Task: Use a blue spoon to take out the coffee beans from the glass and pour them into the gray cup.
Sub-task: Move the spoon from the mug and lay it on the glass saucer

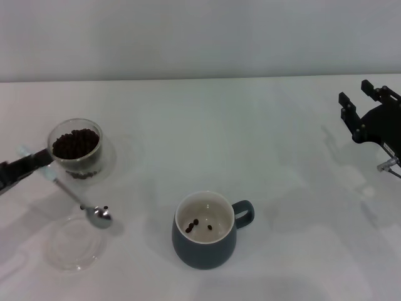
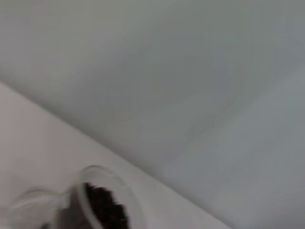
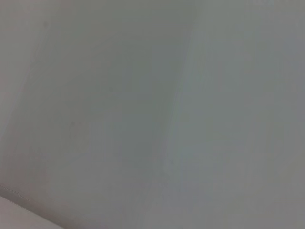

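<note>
The glass [image 1: 76, 149] stands at the left, heaped with coffee beans [image 1: 75, 143]; it also shows in the left wrist view [image 2: 81, 200] with beans [image 2: 108, 213]. My left gripper [image 1: 32, 163] is beside the glass at the left edge, shut on the pale handle of the blue spoon [image 1: 70, 193]. The spoon slants down, its metal bowl [image 1: 101, 216] low over the table with a bean or two on it. The gray cup [image 1: 205, 243] stands at front centre, handle to the right, with three beans [image 1: 198, 225] inside. My right gripper [image 1: 356, 94] is open and empty, raised at the far right.
A flat clear glass dish [image 1: 74, 244] lies at the front left, just below the spoon's bowl. The white table [image 1: 250, 138] ends at a pale wall at the back. The right wrist view shows only a blank grey surface.
</note>
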You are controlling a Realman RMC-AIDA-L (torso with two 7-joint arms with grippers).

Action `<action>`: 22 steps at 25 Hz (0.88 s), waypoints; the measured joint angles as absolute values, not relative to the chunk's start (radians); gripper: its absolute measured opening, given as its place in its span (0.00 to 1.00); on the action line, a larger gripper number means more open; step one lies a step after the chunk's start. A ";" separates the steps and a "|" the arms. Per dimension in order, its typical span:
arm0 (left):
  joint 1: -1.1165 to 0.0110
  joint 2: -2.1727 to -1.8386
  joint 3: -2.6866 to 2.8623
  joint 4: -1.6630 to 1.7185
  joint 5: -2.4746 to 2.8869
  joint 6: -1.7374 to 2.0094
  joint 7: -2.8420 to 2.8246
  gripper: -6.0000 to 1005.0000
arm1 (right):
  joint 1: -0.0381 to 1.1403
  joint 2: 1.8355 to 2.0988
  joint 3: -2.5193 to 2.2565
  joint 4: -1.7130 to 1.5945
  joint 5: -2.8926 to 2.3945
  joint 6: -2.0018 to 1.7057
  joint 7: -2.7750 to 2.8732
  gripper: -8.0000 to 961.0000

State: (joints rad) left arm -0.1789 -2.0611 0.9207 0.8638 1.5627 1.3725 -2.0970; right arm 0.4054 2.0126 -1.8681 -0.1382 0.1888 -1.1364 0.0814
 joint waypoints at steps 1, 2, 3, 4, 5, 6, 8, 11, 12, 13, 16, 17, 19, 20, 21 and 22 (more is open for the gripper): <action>-0.173 -2.061 0.903 0.858 1.576 1.373 -2.097 0.13 | 0.404 2.013 -1.866 -0.137 0.189 -1.136 0.081 0.49; -0.167 -2.061 0.883 0.851 1.592 1.373 -2.097 0.13 | 0.403 2.013 -1.863 -0.136 0.190 -1.136 0.081 0.49; -0.161 -2.061 0.871 0.845 1.603 1.374 -2.096 0.13 | 0.401 2.013 -1.859 -0.135 0.190 -1.136 0.081 0.49; -0.155 -2.060 0.863 0.839 1.609 1.374 -2.094 0.13 | 0.399 2.012 -1.855 -0.135 0.191 -1.136 0.081 0.49; -0.148 -2.059 0.858 0.833 1.613 1.374 -2.091 0.13 | 0.396 2.013 -1.851 -0.135 0.191 -1.136 0.081 0.49; -0.141 -2.056 0.854 0.826 1.615 1.375 -2.084 0.13 | 0.393 2.013 -1.850 -0.135 0.191 -1.135 0.081 0.49; -0.137 -2.054 0.854 0.824 1.615 1.375 -2.082 0.13 | 0.392 2.013 -1.850 -0.136 0.192 -1.135 0.081 0.49; -0.131 -2.053 0.852 0.823 1.615 1.375 -2.081 0.13 | 0.392 2.013 -1.850 -0.134 0.192 -1.135 0.081 0.49; -0.129 -2.052 0.851 0.823 1.615 1.375 -2.081 0.13 | 0.392 2.013 -1.850 -0.133 0.192 -1.135 0.081 0.49; -0.127 -2.052 0.851 0.823 1.615 1.375 -2.082 0.13 | 0.392 2.013 -1.850 -0.133 0.192 -1.135 0.081 0.49; -0.120 -2.051 0.839 0.823 1.616 1.375 -2.087 0.13 | 0.393 2.012 -1.850 -0.133 0.192 -1.135 0.081 0.49; -0.117 -2.049 0.830 0.823 1.616 1.375 -2.089 0.13 | 0.393 2.012 -1.849 -0.133 0.192 -1.135 0.081 0.49; -0.112 -2.044 0.820 0.823 1.617 1.375 -2.089 0.13 | 0.393 2.012 -1.845 -0.133 0.192 -1.135 0.081 0.49; -0.110 -2.041 0.818 0.823 1.619 1.375 -2.088 0.13 | 0.393 2.011 -1.844 -0.133 0.192 -1.134 0.081 0.49; -0.109 -2.040 0.817 0.823 1.622 1.375 -2.087 0.13 | 0.393 2.011 -1.842 -0.133 0.192 -1.134 0.081 0.49; -0.109 -2.039 0.816 0.823 1.627 1.374 -2.084 0.13 | 0.393 2.011 -1.842 -0.133 0.192 -1.133 0.081 0.49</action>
